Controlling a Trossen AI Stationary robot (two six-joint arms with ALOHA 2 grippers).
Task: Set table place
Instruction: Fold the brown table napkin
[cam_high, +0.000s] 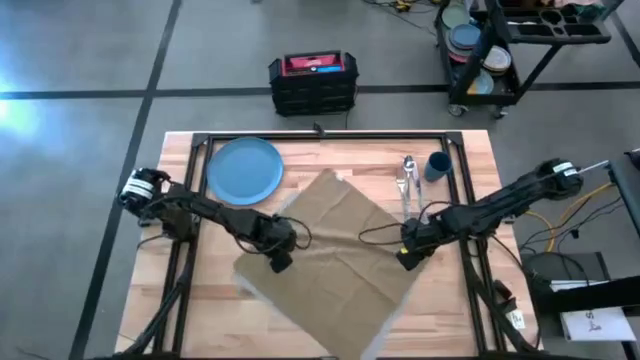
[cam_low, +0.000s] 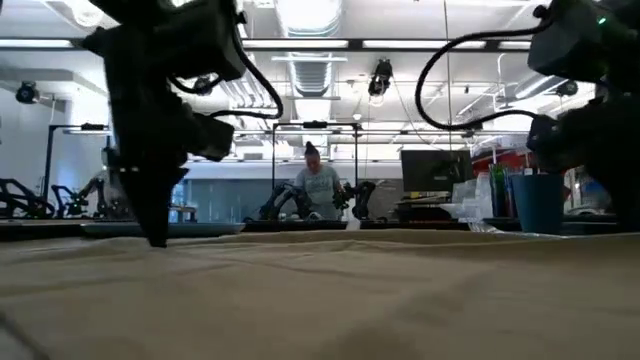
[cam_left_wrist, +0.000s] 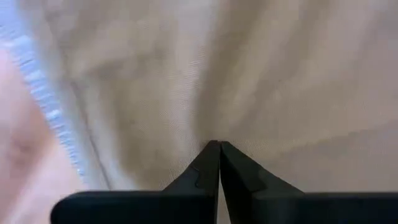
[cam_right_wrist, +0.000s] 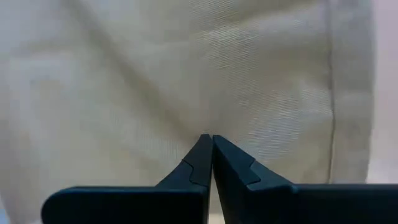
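Observation:
A tan napkin (cam_high: 335, 260) lies spread out as a diamond in the middle of the table. It covers a grey placemat whose edge (cam_high: 248, 283) shows at its near left. My left gripper (cam_high: 282, 262) is shut at the napkin's left corner. My right gripper (cam_high: 408, 258) is shut at its right corner. A blue plate (cam_high: 245, 168) lies at the far left. The silver cutlery (cam_high: 407, 180) and a dark-blue cup (cam_high: 437, 165) are at the far right. My left gripper comes down on the napkin from above, near its left corner. The shut fingertips meet on the cloth (cam_left_wrist: 214, 138), and creases run out from that spot. The cloth lies flat on the placemat; one layer or several, I cannot tell. My right gripper comes down from above on the napkin near its right corner, just inside the hem (cam_right_wrist: 333, 93). Its shut fingertips meet on the cloth (cam_right_wrist: 208, 130). The napkin there lies flat and slack; whether cloth is caught between the tips I cannot tell.
A black metal frame (cam_high: 320, 140) runs along the table's far edge and down both sides. Beyond the table stand a black and red toolbox (cam_high: 313, 80) and a black cart (cam_high: 500, 50) with stacked dishes. A person (cam_low: 315, 185) sits far behind the table.

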